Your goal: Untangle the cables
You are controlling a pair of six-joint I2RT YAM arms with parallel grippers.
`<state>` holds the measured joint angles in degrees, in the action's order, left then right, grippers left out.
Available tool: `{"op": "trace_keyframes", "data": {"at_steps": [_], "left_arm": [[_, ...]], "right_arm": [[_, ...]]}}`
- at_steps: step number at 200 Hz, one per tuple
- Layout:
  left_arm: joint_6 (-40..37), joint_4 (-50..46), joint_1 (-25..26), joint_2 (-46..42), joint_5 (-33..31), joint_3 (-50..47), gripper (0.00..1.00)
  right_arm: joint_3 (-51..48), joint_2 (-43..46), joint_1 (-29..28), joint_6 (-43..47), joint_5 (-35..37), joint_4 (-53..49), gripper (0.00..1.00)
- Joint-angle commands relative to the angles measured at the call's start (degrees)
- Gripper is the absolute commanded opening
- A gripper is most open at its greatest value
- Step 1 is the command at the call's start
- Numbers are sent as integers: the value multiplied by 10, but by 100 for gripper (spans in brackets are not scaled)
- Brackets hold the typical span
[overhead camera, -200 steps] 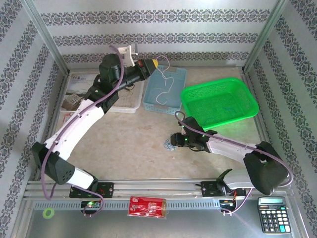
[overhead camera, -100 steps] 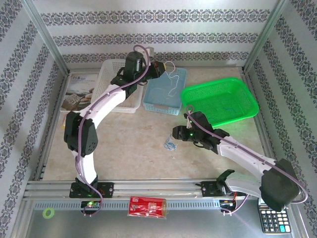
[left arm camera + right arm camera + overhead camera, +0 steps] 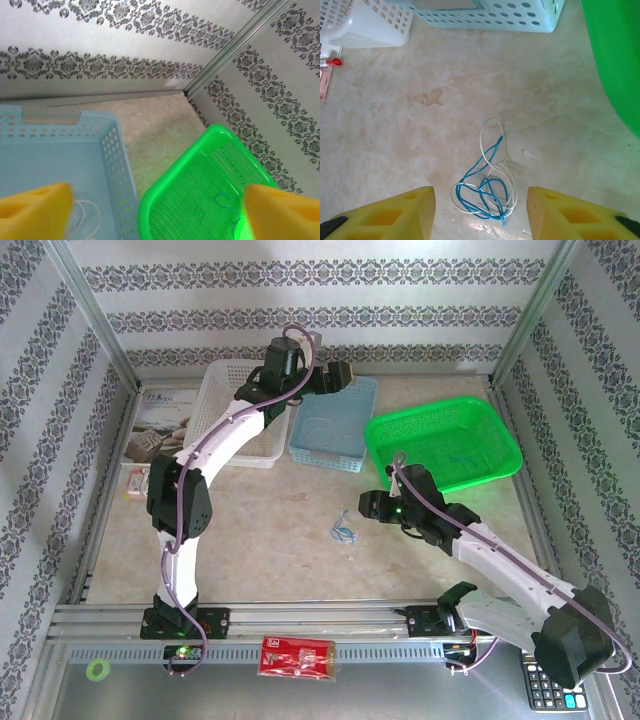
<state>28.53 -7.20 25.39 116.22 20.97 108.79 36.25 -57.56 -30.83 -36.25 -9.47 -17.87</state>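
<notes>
A small tangle of thin blue and white cables (image 3: pixel 487 192) lies on the beige tabletop (image 3: pixel 344 531). My right gripper (image 3: pixel 480 215) hovers just right of it (image 3: pixel 366 508), open, its yellow pads (image 3: pixel 395 215) either side of the tangle and apart from it. My left gripper (image 3: pixel 340 375) stands open and holds nothing (image 3: pixel 157 210), over the back edge of the light blue basket (image 3: pixel 120 165). A loose white cable (image 3: pixel 85 220) lies in the blue basket. A blue cable (image 3: pixel 227 205) lies in the green basket.
A white basket (image 3: pixel 245 425) stands left of the blue one (image 3: pixel 335 425), with a booklet (image 3: pixel 160 420) beside it. The green basket (image 3: pixel 445 445) sits at the back right. A red packet (image 3: pixel 297 655), a calculator (image 3: pixel 550 695) and a green ring (image 3: pixel 97 670) lie beyond the front rail.
My left gripper has opened and let go of the white cable, which now lies in the blue basket. My right gripper has drawn back to the right, away from the tangle.
</notes>
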Motion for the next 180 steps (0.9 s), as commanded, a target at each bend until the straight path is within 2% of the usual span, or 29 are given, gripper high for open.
{"op": "trace_keyframes", "data": {"at_steps": [1, 58, 105, 138, 180], "left_arm": [[-19, -12, -2, -69, 10, -27, 100], [-3, 35, -2, -208, 9, -215, 100], [60, 58, -2, -317, -1, -401, 100], [111, 72, 0, -399, -11, -536, 100], [149, 66, 0, -503, -32, -652, 100]], "right_arm": [[-3, -10, 8, 4, -1, -8, 52], [-2, -62, -1, 19, -15, 8, 50], [-2, -108, -45, 44, -19, 12, 49], [-7, -122, -75, 54, -16, 3, 44], [-12, -127, -118, 55, -10, -14, 34]]}}
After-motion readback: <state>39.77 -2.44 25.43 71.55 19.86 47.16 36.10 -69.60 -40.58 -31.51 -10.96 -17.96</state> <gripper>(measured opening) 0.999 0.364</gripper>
